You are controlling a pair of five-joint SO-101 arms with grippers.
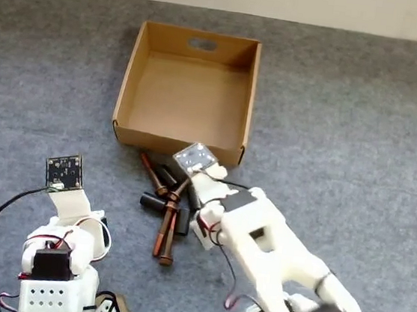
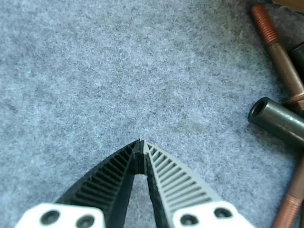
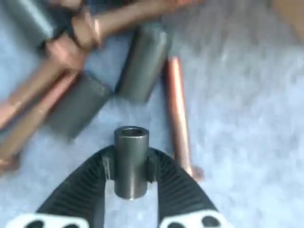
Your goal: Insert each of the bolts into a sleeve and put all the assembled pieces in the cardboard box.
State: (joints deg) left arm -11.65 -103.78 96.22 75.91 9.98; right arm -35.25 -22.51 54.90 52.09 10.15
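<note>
On the fuzzy grey carpet (image 1: 347, 127), a loose heap of long copper-coloured threaded bolts (image 1: 164, 226) and short, smooth, dark metal tube sleeves (image 1: 154, 202) lies just in front of the near wall of the open brown cardboard box (image 1: 130, 79). The right pincer (image 3: 130, 159), with black ribbed fingers (image 3: 85, 185), is narrowly parted and clamped on one dark hollow sleeve (image 3: 130, 142), whose open end points out beyond the fingertips above that heap. The left pincer (image 2: 141, 148), one ribbed finger black and the other pale grey, is closed tip to tip over bare carpet beside the heap's edge.
</note>
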